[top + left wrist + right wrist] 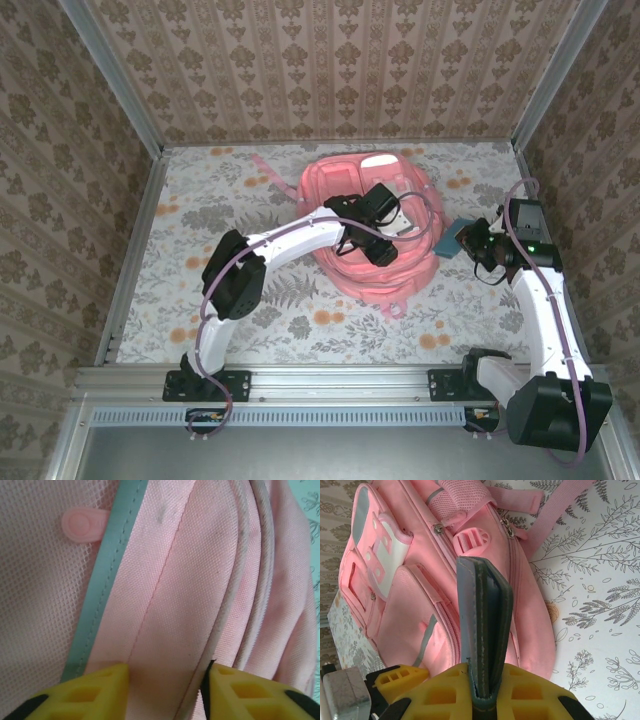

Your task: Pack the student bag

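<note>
The student bag (340, 185), pink and soft, lies on the table's far middle. My left gripper (383, 250) reaches over it and presses down onto its top. In the left wrist view the two yellow fingers (95, 690) stand apart on either side of a flat strip of the bag's pink fabric (190, 580), beside a pale green trim; whether they pinch it is unclear. My right gripper (472, 242) hovers just off the bag's right edge, shut on a flat dark blue book (485, 620) with stitched edges, held on edge in front of the bag's pocket side (410, 595).
The floral tablecloth (200, 300) lies around the bag. A pink strap (268, 166) trails off the bag's far left. Patterned walls close the table at the back and both sides. The left arm's forearm crosses the bag's near-left part.
</note>
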### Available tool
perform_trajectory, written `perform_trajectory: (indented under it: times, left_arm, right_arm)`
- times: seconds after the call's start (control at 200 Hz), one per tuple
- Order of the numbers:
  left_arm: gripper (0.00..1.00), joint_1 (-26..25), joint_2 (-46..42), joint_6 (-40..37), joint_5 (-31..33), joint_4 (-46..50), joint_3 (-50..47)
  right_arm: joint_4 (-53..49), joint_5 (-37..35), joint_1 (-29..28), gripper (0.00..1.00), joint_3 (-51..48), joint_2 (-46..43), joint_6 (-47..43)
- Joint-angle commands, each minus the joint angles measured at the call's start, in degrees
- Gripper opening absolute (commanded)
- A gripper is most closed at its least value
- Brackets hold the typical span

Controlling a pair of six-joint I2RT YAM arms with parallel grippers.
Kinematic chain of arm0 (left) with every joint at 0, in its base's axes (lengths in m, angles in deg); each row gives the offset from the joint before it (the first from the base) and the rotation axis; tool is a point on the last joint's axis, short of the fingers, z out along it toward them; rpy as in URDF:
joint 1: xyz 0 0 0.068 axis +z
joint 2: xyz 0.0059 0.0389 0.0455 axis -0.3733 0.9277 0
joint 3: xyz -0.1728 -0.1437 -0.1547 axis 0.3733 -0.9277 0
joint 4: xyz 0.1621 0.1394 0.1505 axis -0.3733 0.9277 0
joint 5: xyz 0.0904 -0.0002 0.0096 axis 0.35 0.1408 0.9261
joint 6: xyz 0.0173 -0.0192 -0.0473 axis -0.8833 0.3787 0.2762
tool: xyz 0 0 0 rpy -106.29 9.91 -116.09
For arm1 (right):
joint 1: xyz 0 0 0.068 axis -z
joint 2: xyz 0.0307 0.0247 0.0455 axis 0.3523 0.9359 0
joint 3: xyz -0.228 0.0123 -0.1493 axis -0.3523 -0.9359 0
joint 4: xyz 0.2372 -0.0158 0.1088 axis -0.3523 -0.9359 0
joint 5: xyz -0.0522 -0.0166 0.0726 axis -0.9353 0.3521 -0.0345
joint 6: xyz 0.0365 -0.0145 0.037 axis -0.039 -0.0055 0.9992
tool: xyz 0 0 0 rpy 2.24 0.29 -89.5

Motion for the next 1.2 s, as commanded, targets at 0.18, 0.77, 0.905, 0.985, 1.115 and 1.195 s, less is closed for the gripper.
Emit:
perform_trajectory:
  times: [0.18, 0.77, 0.905, 0.985, 1.115, 1.195]
  left_arm:
    - [0.12, 1.60, 0.34, -0.55, -0.62, 3.04, 4.11]
    - [0.00, 1.73, -9.27, 0.79, 1.78, -6.41, 2.72]
    - [0.00, 1.75, -10.96, 2.24, 2.81, -8.65, 2.13]
    - [0.00, 1.63, -11.98, 3.18, 3.19, -10.17, 1.87]
    - [0.00, 1.68, -13.12, 4.31, 3.76, -12.03, 1.75]
    - [0.00, 1.63, -13.21, 5.00, 4.81, -12.70, 1.68]
  right_arm:
    - [-0.81, 2.10, 0.24, 0.10, -1.22, -2.07, 0.42]
    - [3.91, 10.10, -10.62, 0.10, -5.52, -5.00, 6.03]
    - [10.15, 9.71, -14.14, 0.10, -6.49, -3.53, 9.40]
    - [14.81, 9.45, -15.93, 0.10, -7.12, -1.86, 12.40]
    - [22.69, 6.24, -18.06, 0.10, -7.91, 0.72, 17.80]
    - [25.34, 1.35, -18.98, 0.10, -8.15, 2.56, 21.39]
